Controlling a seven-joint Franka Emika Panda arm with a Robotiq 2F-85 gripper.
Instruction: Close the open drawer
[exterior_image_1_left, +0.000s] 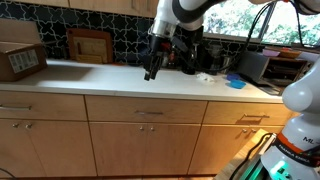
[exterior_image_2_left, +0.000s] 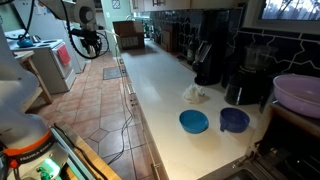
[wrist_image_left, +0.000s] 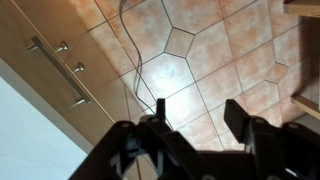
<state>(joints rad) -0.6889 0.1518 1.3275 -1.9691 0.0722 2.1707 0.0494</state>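
Note:
The wide light-wood drawer (exterior_image_1_left: 120, 108) is the middle front under the white counter, with a small metal bar handle (exterior_image_1_left: 150, 113). From here I cannot tell how far it stands out. In the wrist view a wood front (wrist_image_left: 40, 85) with a bar handle (wrist_image_left: 57, 70) runs along the left, seen from above. My gripper (exterior_image_1_left: 152, 68) hangs in front of the counter edge, above the drawer fronts and over the tiled floor. It also shows far off in an exterior view (exterior_image_2_left: 90, 42). In the wrist view the gripper (wrist_image_left: 197, 115) is open and empty, with only floor tiles between the fingers.
The white counter (exterior_image_1_left: 60, 78) carries a cardboard box (exterior_image_1_left: 20, 60), a wooden board (exterior_image_1_left: 90, 45) and dark coffee machines (exterior_image_1_left: 195, 55). Two blue bowls (exterior_image_2_left: 193, 121) and a purple bowl (exterior_image_2_left: 298, 95) sit at one end. A cable (wrist_image_left: 135, 50) lies on the floor. A white appliance (exterior_image_2_left: 45, 65) stands beyond.

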